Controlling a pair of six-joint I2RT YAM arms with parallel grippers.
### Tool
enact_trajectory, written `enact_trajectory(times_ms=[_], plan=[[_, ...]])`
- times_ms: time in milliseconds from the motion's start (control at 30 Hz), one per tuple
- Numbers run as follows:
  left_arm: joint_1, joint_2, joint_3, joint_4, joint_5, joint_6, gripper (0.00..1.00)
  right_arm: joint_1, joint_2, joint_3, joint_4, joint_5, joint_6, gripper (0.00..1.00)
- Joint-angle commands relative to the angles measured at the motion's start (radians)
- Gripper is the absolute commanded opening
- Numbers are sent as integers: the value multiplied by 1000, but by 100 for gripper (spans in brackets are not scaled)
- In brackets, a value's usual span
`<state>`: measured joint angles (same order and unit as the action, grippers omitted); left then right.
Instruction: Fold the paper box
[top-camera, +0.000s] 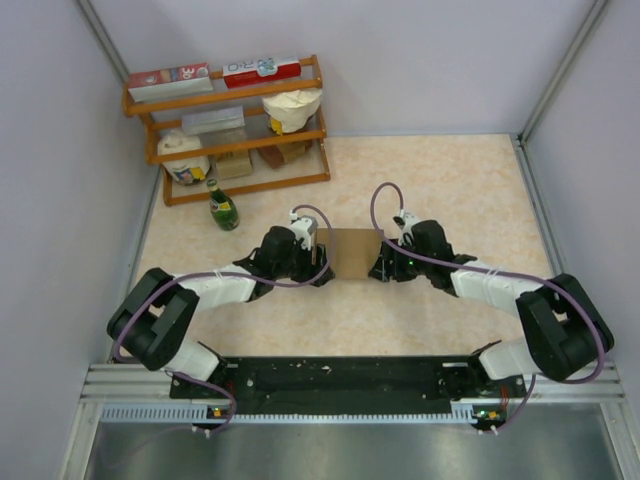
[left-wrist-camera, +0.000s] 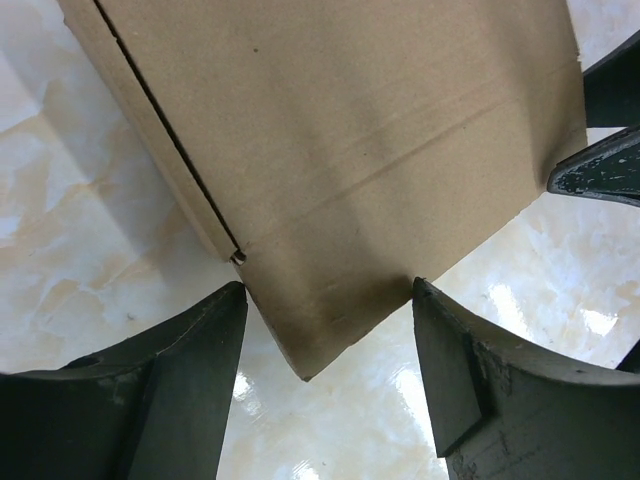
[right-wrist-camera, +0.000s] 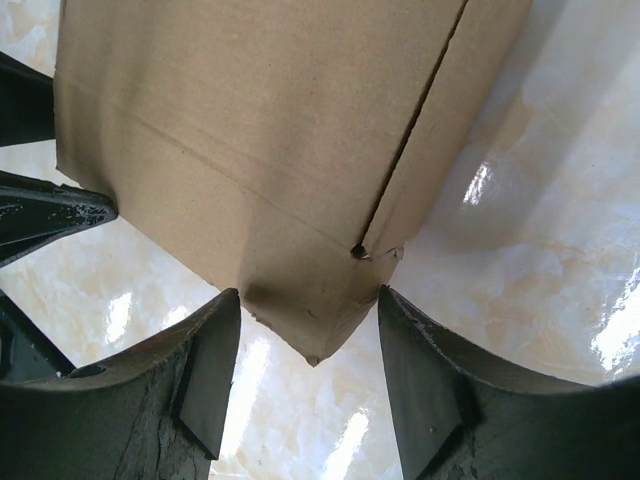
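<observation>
since each set of jaws straddles a corner and touches cardboard on both sides, i read left gripper (left-wrist-camera: 329, 288) and right gripper (right-wrist-camera: 308, 294) as clamped on the box (top-camera: 350, 255). it sits mid table (top-camera: 450, 190), between the two. looks mostly folded: walls up, side seam closed. left, probably: end flaps or tabs. ends hidden behind the grippers, underside unseen, can't tell if it's lifted.
</observation>
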<state>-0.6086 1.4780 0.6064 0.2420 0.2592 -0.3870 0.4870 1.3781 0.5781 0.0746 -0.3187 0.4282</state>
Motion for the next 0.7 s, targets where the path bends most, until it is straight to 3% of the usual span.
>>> enact_trajectory(times_ms=[0, 667], plan=[[-3, 13, 27, 20, -34, 36, 71, 1, 15, 43, 37, 15, -23, 56], [0, 44, 33, 31, -64, 51, 72, 1, 61, 37, 91, 29, -26, 56]])
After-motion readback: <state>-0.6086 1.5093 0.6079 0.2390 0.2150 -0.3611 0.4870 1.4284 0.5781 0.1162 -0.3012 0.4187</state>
